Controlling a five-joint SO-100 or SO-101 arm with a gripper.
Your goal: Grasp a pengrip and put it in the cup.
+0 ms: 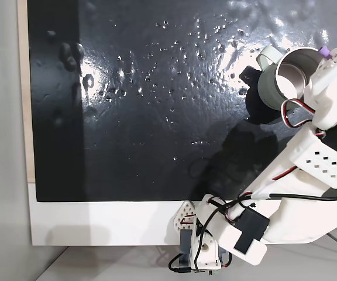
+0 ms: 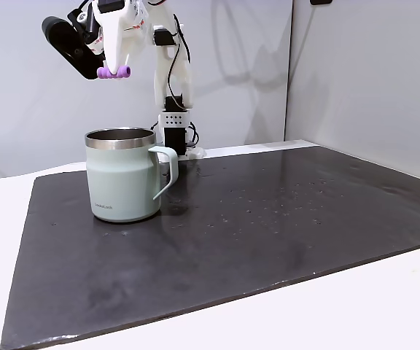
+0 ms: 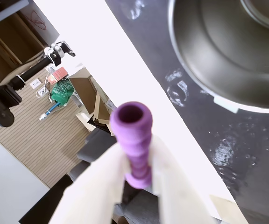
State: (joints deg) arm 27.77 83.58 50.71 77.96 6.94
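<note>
- Right, I have the pengrip [image 2: 114, 71] pinched crosswise in the jaws of the gripper [image 2: 115, 67], held high in the air above the cup [image 2: 122, 175] in the front fixed view, slightly left of the cup's centre there.
- In the wrist view the jaws are closed on the pengrip [image 3: 135, 135] around its lower half, its open hollow end pointing at the camera and the steel cup mouth [image 3: 228, 51] at upper right.
- I judge the pengrip light and soft: a ribbed purple tube, probably rubbery, so it should squash a little and cling to the jaws instead of slipping.
- Mid-body, across the ribs, looks the sensible hold, and that is roughly where I have it.
- The cup is a pale grey-green mug, matte outside, shiny steel inside and on the rim, its handle on the right in the front fixed view.
- It stands at the left of a dark, glossy, dimpled mat [image 2: 283, 219] on the white counter [image 2: 356, 306].
</note>
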